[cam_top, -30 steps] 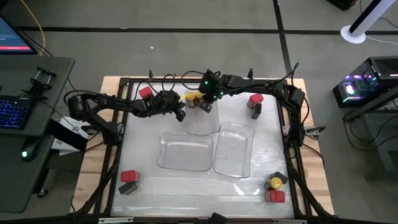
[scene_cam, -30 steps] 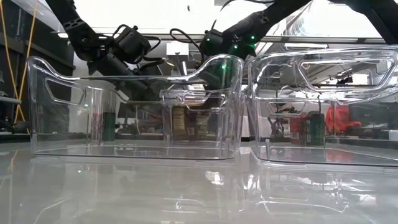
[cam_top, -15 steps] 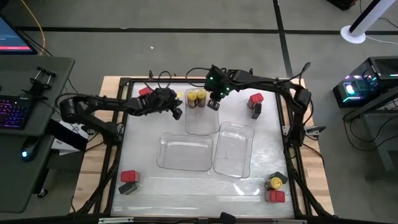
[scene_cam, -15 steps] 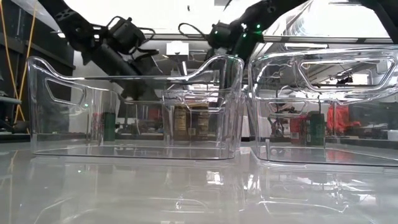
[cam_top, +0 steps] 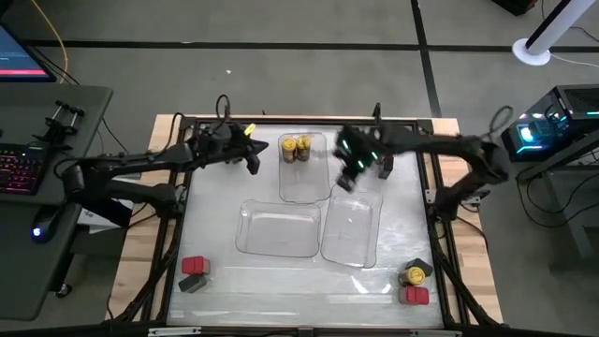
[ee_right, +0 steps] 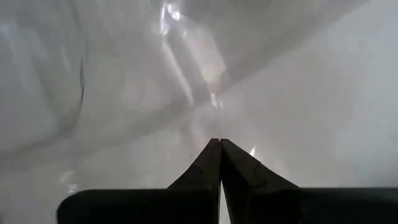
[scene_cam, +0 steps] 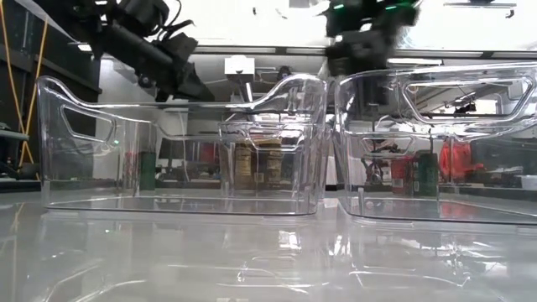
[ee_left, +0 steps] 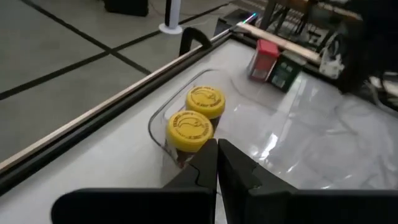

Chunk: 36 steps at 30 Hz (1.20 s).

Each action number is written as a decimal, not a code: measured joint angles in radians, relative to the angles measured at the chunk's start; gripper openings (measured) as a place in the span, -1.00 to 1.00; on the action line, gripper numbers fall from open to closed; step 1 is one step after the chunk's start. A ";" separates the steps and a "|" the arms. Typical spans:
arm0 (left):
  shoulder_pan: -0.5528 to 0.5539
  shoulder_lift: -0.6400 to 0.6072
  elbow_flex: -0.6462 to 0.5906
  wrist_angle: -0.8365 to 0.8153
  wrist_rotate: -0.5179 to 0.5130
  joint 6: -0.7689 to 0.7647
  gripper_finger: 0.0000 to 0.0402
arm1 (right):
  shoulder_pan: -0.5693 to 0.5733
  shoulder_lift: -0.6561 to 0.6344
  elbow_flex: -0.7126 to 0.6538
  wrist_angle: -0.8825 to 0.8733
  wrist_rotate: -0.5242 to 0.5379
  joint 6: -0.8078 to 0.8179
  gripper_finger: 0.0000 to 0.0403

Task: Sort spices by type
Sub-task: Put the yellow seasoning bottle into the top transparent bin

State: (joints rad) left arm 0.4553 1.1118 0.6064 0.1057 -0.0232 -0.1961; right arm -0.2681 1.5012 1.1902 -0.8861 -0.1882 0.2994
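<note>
Two yellow-lidded jars [cam_top: 296, 147] [ee_left: 198, 115] stand side by side in the far clear tray [cam_top: 304, 183]. My left gripper [cam_top: 253, 161] [ee_left: 216, 146] hovers shut, just left of that tray, holding nothing. My right gripper [cam_top: 342, 183] [ee_right: 220, 144] is shut and empty above the far end of the right-hand tray [cam_top: 352, 229]. A red container [ee_left: 267, 53] and a dark one [ee_left: 286, 71] stand near the far right. A red and grey pair [cam_top: 194, 273] sits at the near left. A yellow jar [cam_top: 414, 277], a red one [cam_top: 415, 296] and a dark one stand at the near right.
A third clear tray [cam_top: 278, 229] lies in the middle of the table, left of the right-hand one. In the low view both arms hang high above the tray walls [scene_cam: 180, 109]. A dark frame [cam_top: 178, 187] rims the table. Open tabletop shows along the near edge [cam_top: 299, 285].
My right gripper has drawn back from the yellow jars in the far tray, moving toward the table's right and near side and rising. My left gripper has pulled away from that tray toward the left and upward. Both jars now stand uncovered in the tray.
</note>
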 joint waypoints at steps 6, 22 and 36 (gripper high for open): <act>0.000 -0.013 0.000 0.004 0.001 -0.010 -1.00 | 0.256 -0.288 -0.259 0.053 -0.048 0.571 -1.00; -0.016 -0.007 0.000 0.048 0.083 -0.340 -0.83 | 0.625 -0.428 -0.212 0.033 -0.015 0.821 0.07; -0.198 -0.007 0.000 0.411 0.068 -0.827 -0.68 | 0.867 -0.428 -0.211 -0.217 0.016 0.801 0.71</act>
State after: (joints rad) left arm 0.2570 1.1046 0.6060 0.5163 0.0453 -1.0234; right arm 0.5991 1.0733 0.9791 -1.1032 -0.1724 1.1009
